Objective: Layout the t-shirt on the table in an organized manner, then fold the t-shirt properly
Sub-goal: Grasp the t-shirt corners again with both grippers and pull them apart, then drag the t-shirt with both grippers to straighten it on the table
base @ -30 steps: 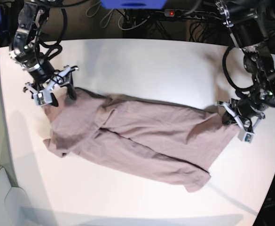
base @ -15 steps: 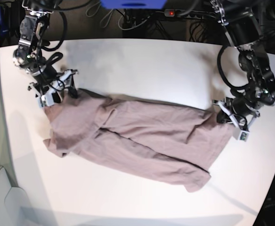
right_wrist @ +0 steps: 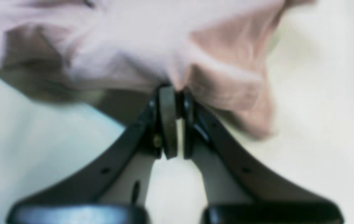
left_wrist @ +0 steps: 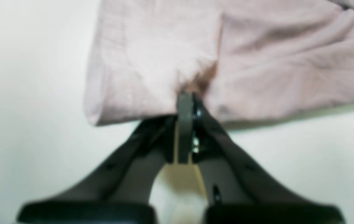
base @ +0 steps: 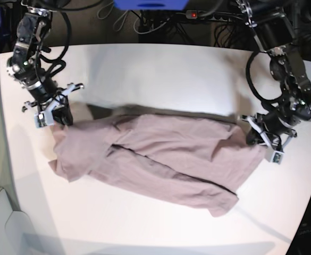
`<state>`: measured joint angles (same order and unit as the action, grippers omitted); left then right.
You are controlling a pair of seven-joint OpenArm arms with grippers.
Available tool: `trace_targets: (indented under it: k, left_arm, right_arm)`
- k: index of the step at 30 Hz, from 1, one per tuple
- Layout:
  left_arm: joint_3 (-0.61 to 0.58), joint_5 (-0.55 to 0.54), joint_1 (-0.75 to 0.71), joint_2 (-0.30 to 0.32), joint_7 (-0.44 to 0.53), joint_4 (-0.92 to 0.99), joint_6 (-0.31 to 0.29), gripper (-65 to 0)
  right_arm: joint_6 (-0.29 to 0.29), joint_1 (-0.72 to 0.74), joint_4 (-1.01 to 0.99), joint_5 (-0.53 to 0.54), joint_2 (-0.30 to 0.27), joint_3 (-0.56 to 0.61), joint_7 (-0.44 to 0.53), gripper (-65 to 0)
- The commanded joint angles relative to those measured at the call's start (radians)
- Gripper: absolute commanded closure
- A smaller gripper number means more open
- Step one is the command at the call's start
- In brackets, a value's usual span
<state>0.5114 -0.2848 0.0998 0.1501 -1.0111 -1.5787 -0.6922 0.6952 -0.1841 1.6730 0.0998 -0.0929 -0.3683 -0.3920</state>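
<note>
Behind the table lie tangled black cables (base: 160, 24), a blue box (base: 150, 4) and a small red light (base: 193, 14).

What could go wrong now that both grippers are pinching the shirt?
1. The right gripper pinches only a small bunched tip of the shirt; a pull may slip it free.
2. The left gripper also grips right at the hem, so tension could strip it.
3. The shirt lies twisted and overlapped; stretching may lock in creases.

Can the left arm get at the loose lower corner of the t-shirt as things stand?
Probably not: the left gripper is shut on the t-shirt edge, so it must release first.
</note>
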Motion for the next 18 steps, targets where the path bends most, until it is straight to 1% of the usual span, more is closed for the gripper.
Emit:
trace_targets:
  k: [1,6,8,10,11,13,16,18]
  left_arm:
    - [0.006,-0.015,0.005,-0.004,-0.007,-0.052,-0.004,-0.2]
    - [0.005,-0.018,-0.030,-0.027,-0.088,-0.234,-0.004,-0.2]
    - [0.005,-0.037,-0.042,-0.043,-0.110,-0.294,-0.004,-0.2]
    - [0.005,-0.057,-0.064,-0.043,-0.120,-0.317,-0.004,-0.2]
    - [0.005,-0.057,-0.070,-0.043,-0.119,-0.315,-0.004,-0.2]
    - [0.005,-0.057,-0.082,-0.042,-0.116,-0.299,-0.004,-0.2]
    - [0.006,-0.061,-0.090,-0.040,-0.116,-0.268,-0.004,-0.2]
    - [0.006,-0.061,-0.090,-0.040,-0.116,-0.265,-0.004,-0.2]
  right_arm:
    - [0.003,-0.004,0.074,0.027,-0.008,-0.011,0.035,0.0]
    - [0.003,-0.097,0.293,0.027,-0.008,-0.007,0.035,0.0]
    - [0.003,-0.128,0.338,0.027,-0.008,-0.007,0.035,0.0]
    - [0.003,-0.156,0.355,0.027,-0.008,-0.005,0.032,0.0]
    - [0.003,-0.167,0.356,0.027,-0.011,-0.005,0.015,0.0]
    - [0.003,-0.170,0.353,0.027,-0.021,-0.008,-0.075,0.0]
    - [0.003,-0.114,0.349,0.027,-0.052,-0.013,-0.215,0.0]
    - [0.003,-0.076,0.341,0.027,-0.052,-0.036,-0.267,0.0]
